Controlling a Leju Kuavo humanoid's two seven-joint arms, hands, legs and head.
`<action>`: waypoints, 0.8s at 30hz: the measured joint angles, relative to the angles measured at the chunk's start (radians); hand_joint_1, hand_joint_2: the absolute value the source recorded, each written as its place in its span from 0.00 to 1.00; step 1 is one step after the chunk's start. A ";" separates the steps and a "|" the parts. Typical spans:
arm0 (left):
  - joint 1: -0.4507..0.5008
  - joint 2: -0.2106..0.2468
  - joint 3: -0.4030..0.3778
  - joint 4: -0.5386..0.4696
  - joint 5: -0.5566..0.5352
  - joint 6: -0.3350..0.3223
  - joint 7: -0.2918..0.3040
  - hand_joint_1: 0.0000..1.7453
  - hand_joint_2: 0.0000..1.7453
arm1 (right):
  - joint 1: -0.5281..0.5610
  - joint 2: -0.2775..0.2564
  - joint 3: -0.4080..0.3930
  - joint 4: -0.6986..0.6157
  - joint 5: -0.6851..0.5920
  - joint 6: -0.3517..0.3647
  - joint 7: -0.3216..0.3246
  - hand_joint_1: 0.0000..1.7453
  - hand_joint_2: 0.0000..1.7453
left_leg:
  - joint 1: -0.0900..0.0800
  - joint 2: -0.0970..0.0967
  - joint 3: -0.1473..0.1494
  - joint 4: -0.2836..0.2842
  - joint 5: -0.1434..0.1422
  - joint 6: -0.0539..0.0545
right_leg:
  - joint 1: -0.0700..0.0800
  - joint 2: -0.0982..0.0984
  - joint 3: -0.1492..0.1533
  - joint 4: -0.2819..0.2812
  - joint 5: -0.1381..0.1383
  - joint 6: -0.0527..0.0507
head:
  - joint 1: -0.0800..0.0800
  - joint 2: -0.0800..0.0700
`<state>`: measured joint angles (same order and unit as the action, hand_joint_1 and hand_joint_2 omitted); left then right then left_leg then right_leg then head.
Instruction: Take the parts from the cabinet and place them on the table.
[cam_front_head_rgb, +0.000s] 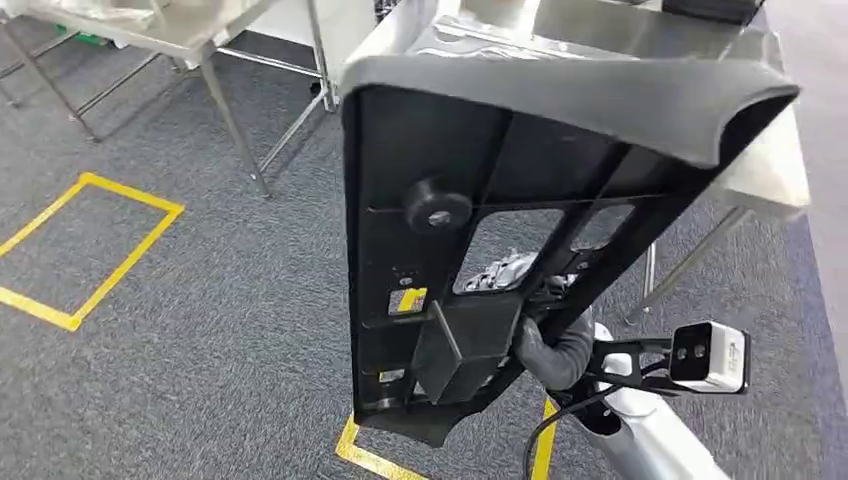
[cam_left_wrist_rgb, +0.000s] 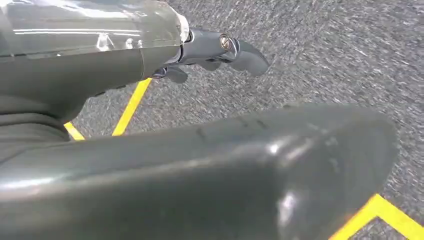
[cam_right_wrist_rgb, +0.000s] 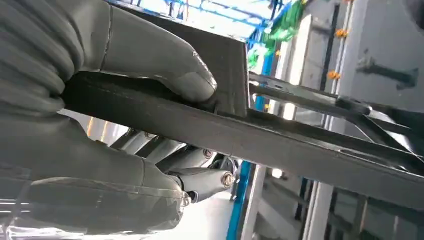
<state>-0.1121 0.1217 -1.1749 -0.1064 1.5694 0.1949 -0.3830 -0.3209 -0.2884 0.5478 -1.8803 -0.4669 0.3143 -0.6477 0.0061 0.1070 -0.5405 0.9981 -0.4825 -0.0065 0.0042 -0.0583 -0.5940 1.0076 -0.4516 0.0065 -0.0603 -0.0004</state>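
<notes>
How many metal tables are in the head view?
2: one metal table straight ahead, mostly behind the black part the right hand holds; another at the upper left. Others may be hidden.

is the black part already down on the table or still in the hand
Still in the hand. The right hand clamps the black part between thumb and fingers, holding it raised and tilted above the carpet, in front of the metal table.

Grey carpet (cam_front_head_rgb: 200, 330) marked with yellow tape squares (cam_front_head_rgb: 90, 250); metal frame legs (cam_front_head_rgb: 235, 125) stand at the rear
</notes>
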 joint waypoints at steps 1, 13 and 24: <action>-0.002 -0.001 0.001 0.000 -0.001 0.000 -0.005 0.00 0.00 | 0.003 0.000 0.003 0.000 0.003 -0.001 0.000 0.94 1.00 | 0.000 0.011 0.004 -0.002 -0.001 -0.006 | 0.001 0.012 0.000 -0.003 0.003 -0.006 | 0.000 0.000; 0.009 -0.006 0.003 0.000 0.000 0.000 -0.005 0.00 0.00 | 0.013 -0.010 0.030 0.006 0.018 -0.001 -0.001 0.94 1.00 | 0.019 -0.206 -0.027 0.017 0.005 -0.009 | -0.008 0.158 -0.001 0.010 0.001 -0.011 | 0.000 0.000; 0.010 -0.011 0.003 -0.001 -0.002 -0.011 -0.005 0.00 0.00 | 0.051 -0.004 0.031 -0.003 0.059 0.006 0.008 0.94 1.00 | 0.012 -0.072 -0.017 0.005 0.011 0.033 | -0.021 0.060 -0.140 0.279 -0.098 0.034 | 0.000 0.000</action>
<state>-0.1024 0.1106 -1.1723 -0.1072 1.5671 0.1835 -0.3876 -0.2701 -0.2922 0.5787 -1.8837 -0.4082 0.3204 -0.6398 0.0185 0.0350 -0.5579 1.0033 -0.4710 0.0269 -0.0172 0.0016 -0.7340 1.2865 -0.5495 0.0409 -0.0603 -0.0004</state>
